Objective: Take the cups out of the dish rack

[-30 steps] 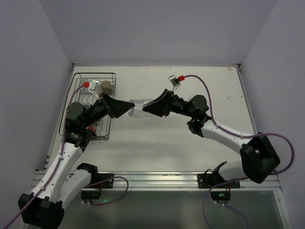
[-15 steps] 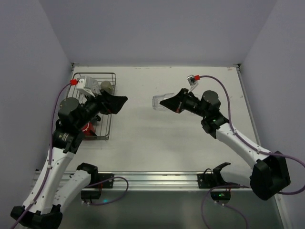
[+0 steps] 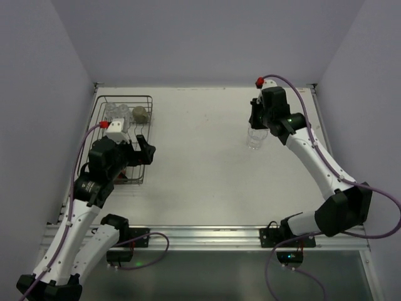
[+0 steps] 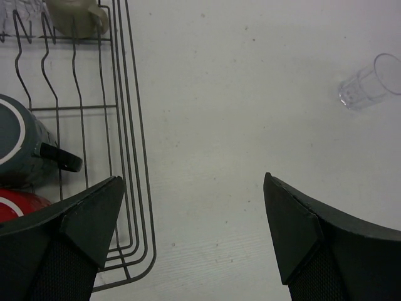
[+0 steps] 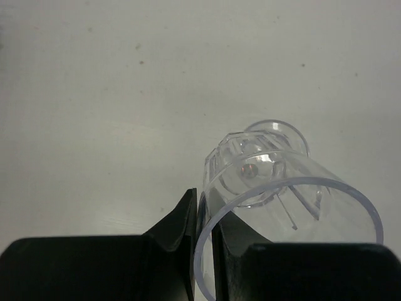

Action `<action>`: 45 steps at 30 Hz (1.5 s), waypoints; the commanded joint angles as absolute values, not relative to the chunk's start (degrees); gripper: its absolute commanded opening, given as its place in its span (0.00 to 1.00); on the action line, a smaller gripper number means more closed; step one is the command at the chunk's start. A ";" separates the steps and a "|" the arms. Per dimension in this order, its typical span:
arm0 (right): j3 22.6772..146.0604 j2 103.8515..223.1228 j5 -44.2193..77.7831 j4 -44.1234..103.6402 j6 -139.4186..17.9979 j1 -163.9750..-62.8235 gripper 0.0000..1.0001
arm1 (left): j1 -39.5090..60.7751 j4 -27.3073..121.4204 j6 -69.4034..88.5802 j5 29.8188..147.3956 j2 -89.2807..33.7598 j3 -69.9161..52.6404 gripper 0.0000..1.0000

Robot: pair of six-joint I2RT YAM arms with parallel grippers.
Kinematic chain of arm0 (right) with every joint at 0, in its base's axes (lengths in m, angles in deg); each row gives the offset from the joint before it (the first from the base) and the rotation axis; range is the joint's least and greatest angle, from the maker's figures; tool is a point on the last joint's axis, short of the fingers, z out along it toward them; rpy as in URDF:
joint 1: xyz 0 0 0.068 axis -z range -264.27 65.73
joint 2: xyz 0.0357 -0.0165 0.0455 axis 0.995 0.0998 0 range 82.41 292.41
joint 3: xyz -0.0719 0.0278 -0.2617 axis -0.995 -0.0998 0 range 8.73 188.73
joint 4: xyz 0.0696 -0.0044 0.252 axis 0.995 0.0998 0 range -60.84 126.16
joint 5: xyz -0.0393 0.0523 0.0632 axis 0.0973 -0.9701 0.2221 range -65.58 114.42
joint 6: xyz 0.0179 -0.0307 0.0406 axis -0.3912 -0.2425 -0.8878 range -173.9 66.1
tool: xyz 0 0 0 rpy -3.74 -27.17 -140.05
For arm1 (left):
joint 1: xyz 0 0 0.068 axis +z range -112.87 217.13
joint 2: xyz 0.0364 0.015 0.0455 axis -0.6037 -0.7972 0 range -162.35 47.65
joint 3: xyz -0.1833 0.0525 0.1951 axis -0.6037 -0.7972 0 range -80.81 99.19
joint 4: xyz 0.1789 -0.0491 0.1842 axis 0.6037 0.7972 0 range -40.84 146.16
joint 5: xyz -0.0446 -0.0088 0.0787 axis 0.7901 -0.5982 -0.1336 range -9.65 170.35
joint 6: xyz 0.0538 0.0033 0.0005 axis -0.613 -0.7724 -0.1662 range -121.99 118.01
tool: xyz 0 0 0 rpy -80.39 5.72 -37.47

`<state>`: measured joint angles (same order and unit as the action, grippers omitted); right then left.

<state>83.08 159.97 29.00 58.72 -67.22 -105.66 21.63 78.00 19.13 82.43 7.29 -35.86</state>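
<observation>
Now my right claw [image 5: 202, 210] pinches the wall of the clear tumbler [image 5: 276, 182], held well above the worktop [image 5: 94, 94], well apart from the dish rack [image 3: 128, 96]. My left claw [image 4: 194, 207] gapes wide, empty, beside it.

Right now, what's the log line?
left gripper: open, empty | right gripper: shut on clear cup | rack: dark mug, red mug inside
</observation>
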 commanded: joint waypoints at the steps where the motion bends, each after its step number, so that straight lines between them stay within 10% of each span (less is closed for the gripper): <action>1: 89.76 163.70 34.71 68.36 -62.33 -104.40 0.00 | 21.58 74.74 16.73 80.70 11.07 -37.38 1.00; 26: 96.10 183.65 30.31 68.19 -60.49 -101.15 0.01 | 22.37 71.57 16.55 83.95 11.17 -39.59 1.00; 45: 86.36 165.75 26.19 57.49 -65.05 -103.87 0.81 | 22.45 78.95 21.12 59.36 5.37 -34.14 1.00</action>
